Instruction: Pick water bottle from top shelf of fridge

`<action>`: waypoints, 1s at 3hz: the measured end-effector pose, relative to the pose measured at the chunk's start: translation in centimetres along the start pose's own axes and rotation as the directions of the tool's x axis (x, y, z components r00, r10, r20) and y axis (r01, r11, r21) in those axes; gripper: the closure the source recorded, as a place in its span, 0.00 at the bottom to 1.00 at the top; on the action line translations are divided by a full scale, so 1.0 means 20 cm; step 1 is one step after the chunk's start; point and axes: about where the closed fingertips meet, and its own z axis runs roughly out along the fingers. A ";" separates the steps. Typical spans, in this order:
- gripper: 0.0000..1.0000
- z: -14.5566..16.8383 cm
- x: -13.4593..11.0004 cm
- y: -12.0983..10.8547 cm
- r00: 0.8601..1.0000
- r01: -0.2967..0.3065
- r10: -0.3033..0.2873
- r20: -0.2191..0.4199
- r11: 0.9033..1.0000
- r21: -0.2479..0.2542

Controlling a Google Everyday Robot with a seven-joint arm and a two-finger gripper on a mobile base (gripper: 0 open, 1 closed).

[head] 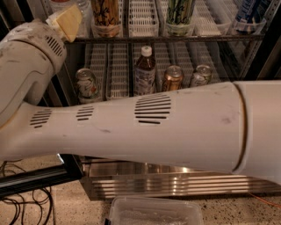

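Note:
My white arm (145,127) crosses the whole view from right to upper left and hides the lower racks. My gripper (66,21) shows only as a yellowish tip at the upper left, level with the top shelf (142,19), a wire rack with white lane trays. Just right of the gripper is a piece of a clear bottle (83,11), probably the water bottle; its cap and label are out of view. I cannot tell whether the gripper touches it. The fridge's ribbed steel base (175,182) shows below my arm.
On the top shelf stand two tall cans (105,15) (179,13) and a blue-white pack (250,13). The rack below holds a brown-drink bottle (145,70) and short cans (86,83) (172,78). A clear plastic tub (153,212) and cables (22,204) lie on the floor.

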 end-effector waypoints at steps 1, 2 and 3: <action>0.35 0.07 -0.02 0.01 1.000 -0.005 0.005 0.028 1.000 -0.004; 0.35 0.12 -0.05 0.03 0.998 -0.013 0.014 0.055 1.000 -0.017; 0.35 0.15 -0.08 0.03 0.997 -0.029 0.030 0.074 0.999 -0.021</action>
